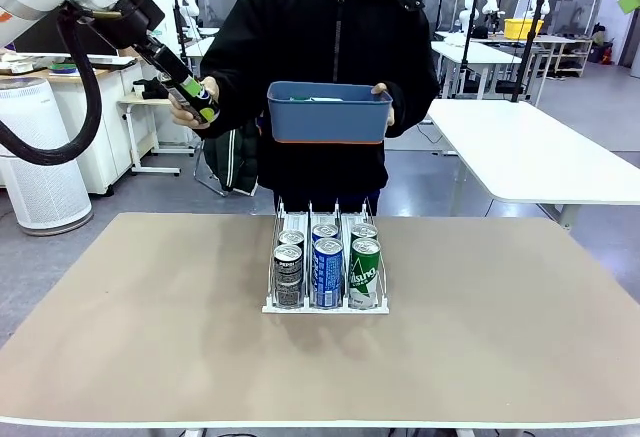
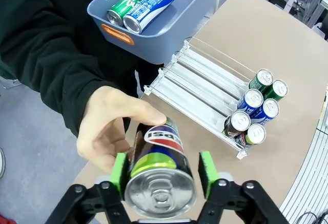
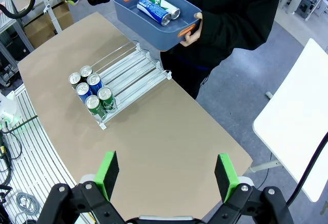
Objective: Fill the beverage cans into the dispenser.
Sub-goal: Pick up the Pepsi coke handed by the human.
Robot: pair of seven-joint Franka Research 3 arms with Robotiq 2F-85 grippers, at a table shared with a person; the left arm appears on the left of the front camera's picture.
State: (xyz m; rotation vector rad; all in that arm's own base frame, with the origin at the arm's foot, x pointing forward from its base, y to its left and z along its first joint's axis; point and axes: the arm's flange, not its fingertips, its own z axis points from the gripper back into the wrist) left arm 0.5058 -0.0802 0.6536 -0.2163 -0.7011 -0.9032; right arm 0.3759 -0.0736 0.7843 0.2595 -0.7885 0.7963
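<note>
A black, blue and green beverage can sits between the green pads of my left gripper, which is shut on it. The person's hand still holds the same can. This happens up at the far left, beside the person. The dispenser stands mid-table with several beverage cans at the front of its three lanes. My right gripper hangs open and empty high over the table's right part.
With the other hand the person holds a blue tub above the table's far edge; two cans, green and blue, lie in it. The rear of the dispenser lanes is free. Tan tabletop surrounds the rack.
</note>
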